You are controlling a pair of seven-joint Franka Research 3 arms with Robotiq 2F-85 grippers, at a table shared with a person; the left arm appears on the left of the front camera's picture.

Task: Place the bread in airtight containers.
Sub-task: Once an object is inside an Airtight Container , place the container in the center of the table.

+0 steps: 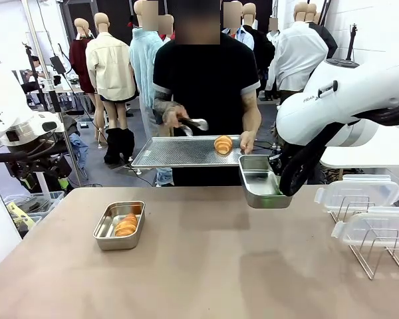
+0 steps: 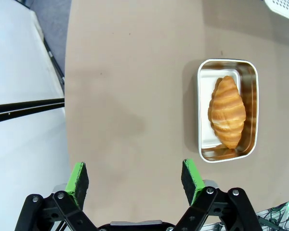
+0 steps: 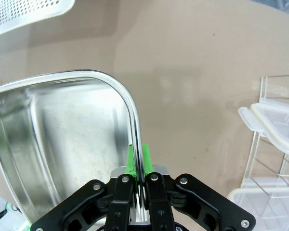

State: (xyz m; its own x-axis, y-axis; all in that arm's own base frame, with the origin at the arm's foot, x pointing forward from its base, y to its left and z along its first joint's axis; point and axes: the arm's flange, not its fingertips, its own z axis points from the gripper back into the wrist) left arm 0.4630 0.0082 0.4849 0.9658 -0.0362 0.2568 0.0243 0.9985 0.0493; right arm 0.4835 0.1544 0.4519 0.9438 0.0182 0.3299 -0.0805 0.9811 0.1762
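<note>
One croissant [image 1: 126,224] lies in a steel container [image 1: 104,229] on the table's left part. From above, my open left gripper [image 2: 135,179] hangs over bare table, with that container [image 2: 203,110] and croissant [image 2: 227,111] off to its right. The other croissant [image 1: 223,144] rests on a perforated tray [image 1: 173,153] that the person holds with one hand, tongs [image 1: 193,123] in the other. My right gripper [image 1: 280,186] is shut on the rim of an empty container [image 1: 259,183], held in the air just under the tray's right end. My right gripper [image 3: 138,166] pinches that container's [image 3: 62,139] wall.
Clear white-rimmed lids [image 1: 359,193] lean in a wire rack [image 1: 379,256] at the table's right edge, close beside the right arm. The lids [image 3: 274,130] also appear to the right of the held container. The tray's corner [image 3: 24,14] is above it. Mid-table is bare.
</note>
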